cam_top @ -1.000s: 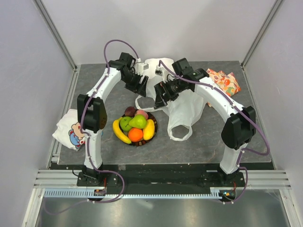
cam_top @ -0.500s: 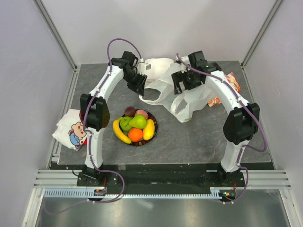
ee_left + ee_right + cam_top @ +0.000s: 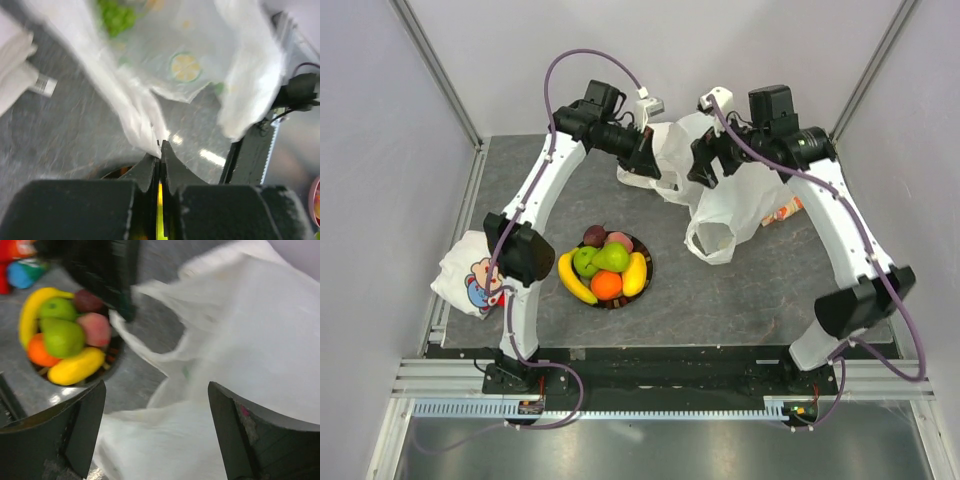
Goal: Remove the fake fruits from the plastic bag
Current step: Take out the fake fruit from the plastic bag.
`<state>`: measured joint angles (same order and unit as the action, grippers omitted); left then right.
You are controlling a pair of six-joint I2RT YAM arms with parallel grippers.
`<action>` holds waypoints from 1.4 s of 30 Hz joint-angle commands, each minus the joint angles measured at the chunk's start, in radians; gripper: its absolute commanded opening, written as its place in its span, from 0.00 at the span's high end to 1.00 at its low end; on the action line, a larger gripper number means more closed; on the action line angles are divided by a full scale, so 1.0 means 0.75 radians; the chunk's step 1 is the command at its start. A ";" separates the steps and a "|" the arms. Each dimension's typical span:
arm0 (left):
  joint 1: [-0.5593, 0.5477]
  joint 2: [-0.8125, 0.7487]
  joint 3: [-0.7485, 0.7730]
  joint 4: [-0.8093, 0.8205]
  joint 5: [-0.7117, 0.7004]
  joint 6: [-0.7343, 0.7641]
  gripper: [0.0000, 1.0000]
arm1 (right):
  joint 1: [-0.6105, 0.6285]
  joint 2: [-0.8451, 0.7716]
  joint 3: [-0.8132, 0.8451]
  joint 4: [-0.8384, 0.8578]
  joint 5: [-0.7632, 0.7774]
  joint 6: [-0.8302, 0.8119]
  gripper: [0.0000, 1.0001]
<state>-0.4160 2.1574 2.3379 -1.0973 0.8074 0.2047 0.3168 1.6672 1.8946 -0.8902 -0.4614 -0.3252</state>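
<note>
The white plastic bag (image 3: 725, 195) hangs lifted over the back of the table, one loop handle (image 3: 710, 240) drooping. My left gripper (image 3: 648, 160) is shut on a thin edge of the bag (image 3: 142, 125); in its wrist view the left gripper (image 3: 160, 145) pinches the film at its tips. My right gripper (image 3: 705, 165) stands open, and in its wrist view the bag (image 3: 235, 340) lies loose between the fingers of the right gripper (image 3: 156, 390). Fake fruits (image 3: 607, 265) are piled on a dark-rimmed plate (image 3: 650, 262): bananas, orange, pear, apple and two reddish ones. A blurred green patch (image 3: 117, 17) shows through the bag.
A folded white cloth with a cartoon print (image 3: 468, 275) lies at the table's left edge. Orange fruit-patterned fabric (image 3: 785, 210) peeks out behind the bag at the right. Enclosure walls and frame posts surround the grey table (image 3: 720, 300).
The left gripper has closed on the bag's edge. Both arms have risen and swung toward the back, lifting the bag off the table. The right gripper has stayed open.
</note>
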 commanded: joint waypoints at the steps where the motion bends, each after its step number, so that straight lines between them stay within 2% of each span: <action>1: -0.075 -0.134 0.061 0.109 0.171 -0.150 0.98 | 0.134 -0.106 -0.121 -0.010 -0.238 -0.072 0.14; 4: -0.094 -0.175 0.039 0.146 0.189 -0.215 0.98 | 0.138 -0.122 -0.251 -0.012 -0.248 -0.102 0.18; 8: -0.094 -0.230 -0.002 0.166 0.218 -0.252 0.98 | 0.132 -0.139 -0.452 -0.026 -0.121 -0.202 0.18; 10: -0.092 -0.252 -0.039 0.166 0.216 -0.246 0.98 | 0.095 -0.141 -0.483 -0.038 -0.121 -0.219 0.20; 16: -0.092 -0.275 -0.212 0.050 0.136 -0.120 0.98 | -0.040 -0.145 -0.420 -0.145 -0.309 -0.233 0.21; 22: -0.088 -0.375 -0.397 0.035 0.073 -0.077 0.98 | -0.054 -0.114 -0.421 -0.163 -0.320 -0.274 0.27; 27: -0.086 -0.394 -0.428 0.011 0.012 -0.048 0.98 | -0.052 -0.059 -0.522 -0.079 -0.134 -0.246 0.36; 29: -0.077 -0.398 -0.432 0.007 -0.039 -0.048 0.98 | -0.060 -0.041 -0.530 -0.075 -0.125 -0.256 0.38; 33: -0.069 -0.404 -0.434 0.007 -0.044 -0.042 0.98 | -0.067 0.006 -0.563 -0.002 0.024 -0.215 0.42; 37: -0.069 -0.385 -0.432 0.007 -0.035 -0.044 0.98 | -0.064 0.070 -0.585 0.117 0.171 -0.170 0.42; 42: -0.067 -0.345 -0.413 0.009 -0.023 -0.040 0.98 | -0.064 0.188 -0.585 0.252 0.253 -0.149 0.34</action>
<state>-0.4706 1.8973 2.0109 -1.0912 0.7872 0.1413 0.2718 1.7493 1.4528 -0.8200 -0.3576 -0.4603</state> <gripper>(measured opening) 0.030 0.625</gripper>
